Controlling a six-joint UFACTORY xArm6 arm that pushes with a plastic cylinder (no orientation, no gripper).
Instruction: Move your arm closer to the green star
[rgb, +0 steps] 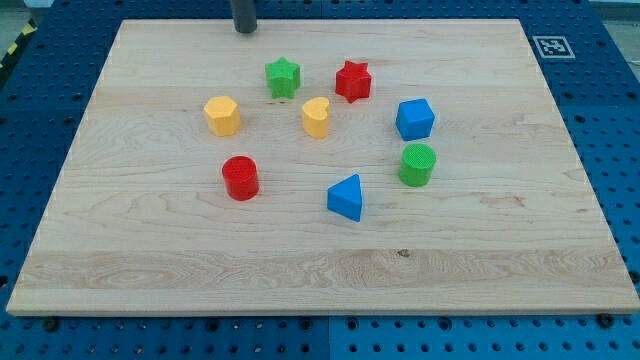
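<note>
The green star (283, 77) sits on the wooden board (150, 250) in the upper middle of the view. My tip (245, 30) rests near the board's top edge, up and to the left of the green star, with a clear gap between them. The red star (353, 80) lies just right of the green star. Nothing touches my tip.
A yellow hexagon block (222, 115) and a yellow heart block (317, 116) lie below the green star. A blue cube-like block (414, 119), a green cylinder (417, 164), a blue triangle (346, 197) and a red cylinder (240, 177) complete a ring. A marker tag (553, 46) sits off the board's top right corner.
</note>
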